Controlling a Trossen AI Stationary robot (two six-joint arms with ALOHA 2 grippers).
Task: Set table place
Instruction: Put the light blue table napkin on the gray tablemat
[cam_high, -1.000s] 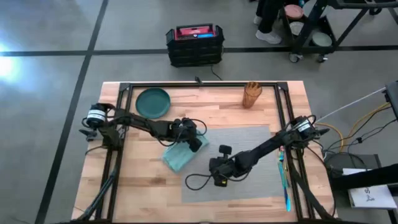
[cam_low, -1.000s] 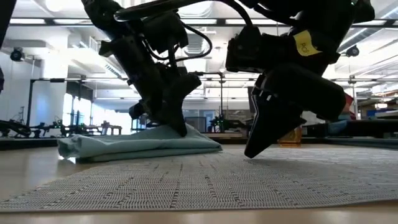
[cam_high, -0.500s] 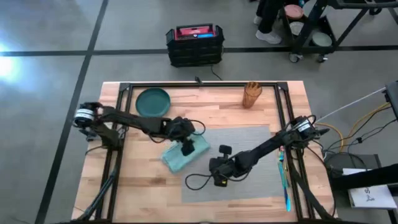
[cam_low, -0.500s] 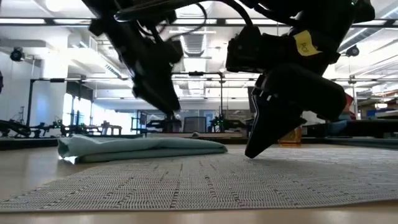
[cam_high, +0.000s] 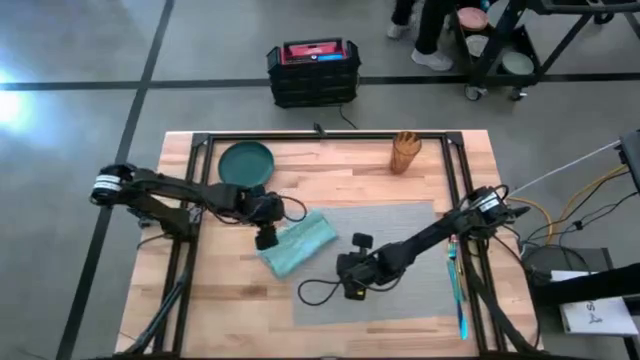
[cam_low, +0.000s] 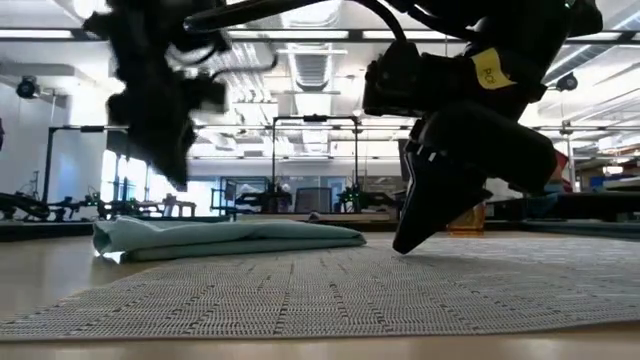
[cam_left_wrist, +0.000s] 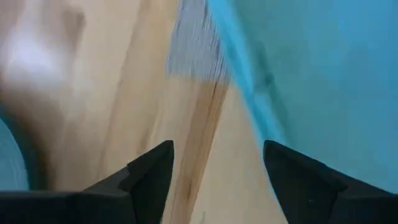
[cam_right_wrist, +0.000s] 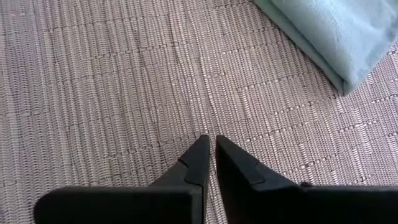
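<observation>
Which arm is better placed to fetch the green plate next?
Left. Its open gripper hangs empty near the green plate, while the right gripper is shut, pressing the placemat farther away.

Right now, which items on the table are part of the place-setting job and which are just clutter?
Part of the job:
- grey placemat
- teal napkin, partly on the placemat's edge
- dark green plate
- blue cutlery by the right rail
- right tool, tips down on the placemat
- left tool, beside the napkin

Lying about:
- wooden cup
- black crate on the floor
</observation>
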